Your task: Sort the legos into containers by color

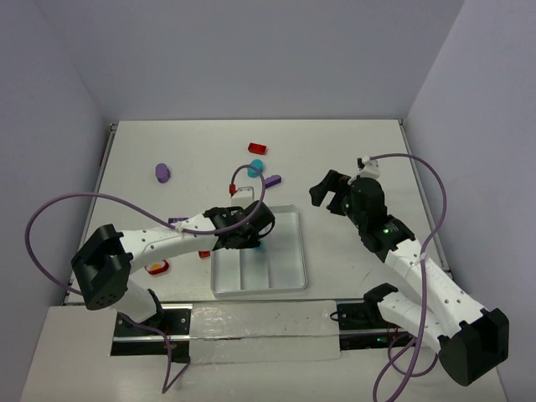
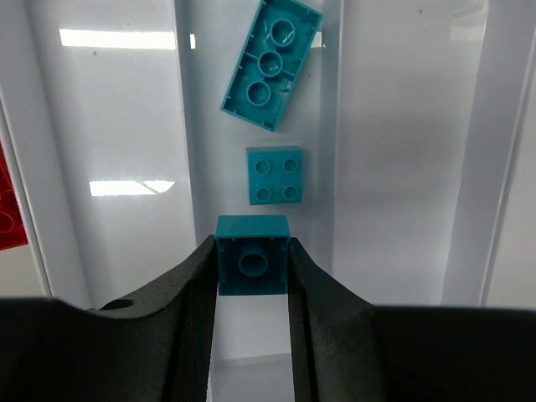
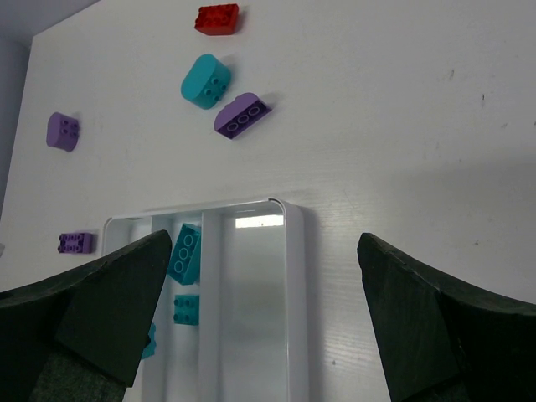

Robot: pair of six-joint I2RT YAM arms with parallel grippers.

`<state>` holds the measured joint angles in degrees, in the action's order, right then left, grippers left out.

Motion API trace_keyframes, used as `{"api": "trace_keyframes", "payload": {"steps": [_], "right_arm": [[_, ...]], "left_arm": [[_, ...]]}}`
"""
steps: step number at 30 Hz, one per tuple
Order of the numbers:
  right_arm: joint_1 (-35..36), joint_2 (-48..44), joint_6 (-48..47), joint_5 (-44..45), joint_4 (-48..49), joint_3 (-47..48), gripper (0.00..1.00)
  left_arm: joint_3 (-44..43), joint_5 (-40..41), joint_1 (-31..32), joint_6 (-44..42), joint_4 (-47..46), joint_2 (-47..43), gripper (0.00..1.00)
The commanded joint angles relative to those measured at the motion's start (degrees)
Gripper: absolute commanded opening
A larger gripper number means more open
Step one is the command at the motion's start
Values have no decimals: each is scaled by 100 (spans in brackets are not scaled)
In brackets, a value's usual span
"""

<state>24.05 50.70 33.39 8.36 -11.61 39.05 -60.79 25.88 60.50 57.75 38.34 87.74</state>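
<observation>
My left gripper (image 2: 251, 251) is shut on a small square teal lego (image 2: 252, 266), held hollow side towards the camera over the middle container of the white tray (image 1: 289, 280). Two more teal legos lie in that container: a long one (image 2: 271, 63) and a small square one (image 2: 275, 174). My left gripper (image 1: 251, 231) hangs over the tray's middle. My right gripper (image 1: 331, 191) stands open and empty to the right of the tray. Loose on the table are a red lego (image 3: 217, 18), a rounded teal one (image 3: 205, 81) and a purple one (image 3: 242, 115).
A rounded purple lego (image 1: 162, 172) lies far left. Another purple one (image 1: 177, 221) and two red ones (image 1: 203, 254) (image 1: 157, 268) lie left of the tray, under my left arm. The right container (image 3: 251, 301) holds nothing. Grey walls close the table.
</observation>
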Motion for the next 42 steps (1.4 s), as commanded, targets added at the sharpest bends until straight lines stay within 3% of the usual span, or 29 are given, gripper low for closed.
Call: {"api": "trace_keyframes", "payload": {"steps": [1, 4, 7, 10, 14, 21, 32, 42], "right_arm": [[-41, -38, -36, 61, 80, 147, 100], [-40, -52, -44, 62, 87, 140, 100], [-41, -51, -52, 62, 63, 156, 100], [-48, -76, -52, 77, 63, 165, 100], [-50, -111, -90, 163, 9, 173, 100], [-94, -310, -104, 263, -69, 166, 100], [-111, -223, -151, 204, -107, 365, 100], [-112, -112, -131, 131, -131, 437, 100]], "left_arm": [[6, -78, 49, -72, -255, 172, 44], [-24, -55, 49, -53, -237, 247, 56], [-75, -11, 49, -54, -183, 279, 76], [-209, 98, 49, -91, -58, 289, 82], [-572, 400, -139, -308, 170, 303, 83], [-1240, 142, -1196, -1388, -403, 599, 83], [-3364, -603, -2234, -2735, -813, 2443, 92], [-5084, -753, -2511, -3428, -652, 3894, 99]]}}
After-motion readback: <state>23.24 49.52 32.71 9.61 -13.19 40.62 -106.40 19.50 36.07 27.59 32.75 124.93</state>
